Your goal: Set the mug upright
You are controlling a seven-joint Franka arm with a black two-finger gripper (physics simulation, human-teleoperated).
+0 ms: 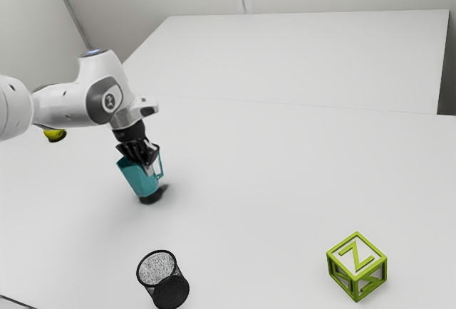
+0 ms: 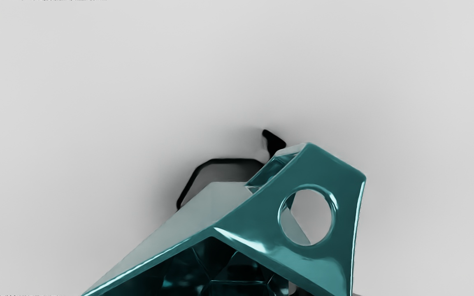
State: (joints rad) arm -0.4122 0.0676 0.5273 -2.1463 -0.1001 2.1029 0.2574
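The mug [image 1: 137,177] is left of centre in the exterior view, directly under the hand [image 1: 148,164], leaning with its mouth toward the upper left and its base toward the lower right. Its handle [image 1: 160,166] is on the side facing the exterior view's right. The hand reaches down over the mouth, but whether it is open, closed or gripping the mug I cannot tell. A dark patch [image 1: 151,198] lies at the base, probably shadow at least in part, and it hides whether the base touches the tabletop [image 1: 256,181]. The wrist view shows the mug's dark, glossy inside and the handle, flat and teal, with a round hole through it. In the exterior view, a black mesh cup [image 1: 171,293] is at the lower left, well apart from the mug; a green-edged cube [image 1: 357,266] with a Z is at the lower right; and something yellow [image 1: 54,134] is partly hidden behind the arm [image 1: 68,106] at the left.
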